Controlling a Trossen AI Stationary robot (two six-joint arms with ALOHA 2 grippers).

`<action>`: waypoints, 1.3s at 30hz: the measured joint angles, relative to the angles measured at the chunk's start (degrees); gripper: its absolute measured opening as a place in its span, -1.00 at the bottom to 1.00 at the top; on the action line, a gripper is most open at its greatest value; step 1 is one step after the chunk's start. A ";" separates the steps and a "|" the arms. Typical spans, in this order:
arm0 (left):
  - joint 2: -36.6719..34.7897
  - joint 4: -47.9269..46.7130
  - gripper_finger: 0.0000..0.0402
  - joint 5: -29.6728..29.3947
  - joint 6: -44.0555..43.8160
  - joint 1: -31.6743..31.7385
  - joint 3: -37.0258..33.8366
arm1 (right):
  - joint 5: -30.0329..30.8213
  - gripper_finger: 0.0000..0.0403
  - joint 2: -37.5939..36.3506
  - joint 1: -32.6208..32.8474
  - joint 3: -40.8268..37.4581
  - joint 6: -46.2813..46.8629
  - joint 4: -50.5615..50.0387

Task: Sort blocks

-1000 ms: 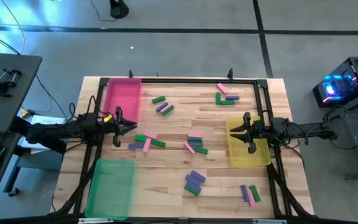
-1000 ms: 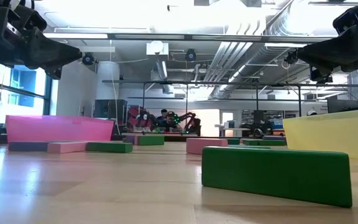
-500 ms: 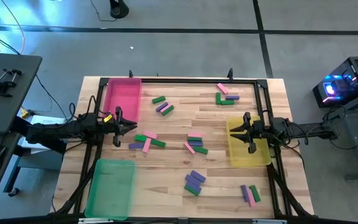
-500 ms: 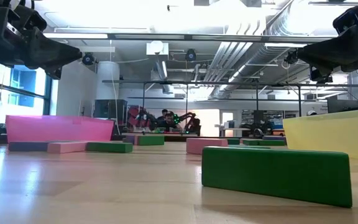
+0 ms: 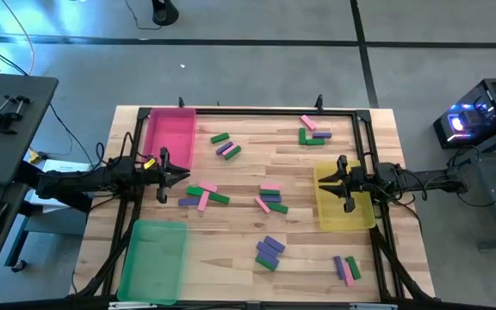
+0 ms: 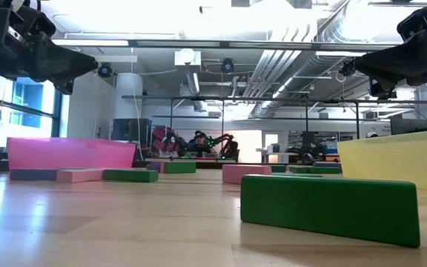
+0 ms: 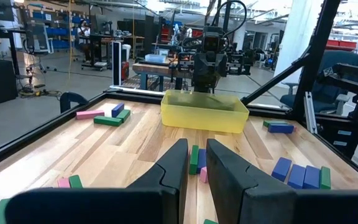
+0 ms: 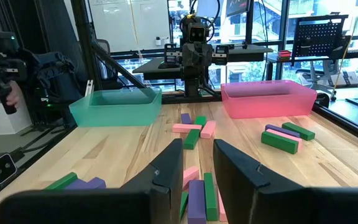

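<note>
- Nothing has moved since the earlier pictures: both arms and every block lie where they did a second ago.
- The left gripper (image 5: 169, 175) hovers above the light wooden slatted table (image 5: 248, 258) at about 9 o'clock, between the pink plastic tray (image 5: 170, 133) and the green translucent plastic tray (image 5: 153, 261). Its dark fingers (image 7: 173, 168) stand a little apart, holding nothing (a narrow gap shows between them in the left wrist view).
- The right gripper (image 5: 337, 182) hangs over the yellow translucent plastic tray (image 5: 344, 211) at about 3 o'clock. Its fingers (image 8: 169, 168) are likewise parted and empty.
- The small flat rectangular blocks in green, pink and purple are scattered on the table, none in a tray:
- a green, pink and purple cluster (image 5: 201, 195) just in front of the left gripper;
- a green and purple group (image 5: 225, 145) at about 11 o'clock;
- a pink and green group (image 5: 311, 131) at about 1 o'clock;
- a pink and green cluster (image 5: 269, 199) near the centre;
- a purple and green stack (image 5: 269, 251) at about 6 o'clock;
- a purple, pink and green trio (image 5: 346, 268) at about 5 o'clock.
- In the low view a green block (image 6: 330, 207) lies closest to the camera.
- A person's hand (image 8: 8, 93) shows in the room beyond the table in the right wrist view.
</note>
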 joint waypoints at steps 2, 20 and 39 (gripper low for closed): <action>0.00 -0.01 -0.77 0.00 0.01 0.01 -0.02 | 0.01 -0.61 0.00 0.02 0.00 0.01 -0.01; 0.00 -0.02 -0.77 0.01 -20.51 0.01 -0.01 | 0.01 -0.61 0.00 0.01 0.02 0.00 -0.01; 0.00 0.18 -0.77 -1.53 -22.36 0.00 -0.02 | -9.84 -0.61 0.68 1.95 0.02 26.25 19.13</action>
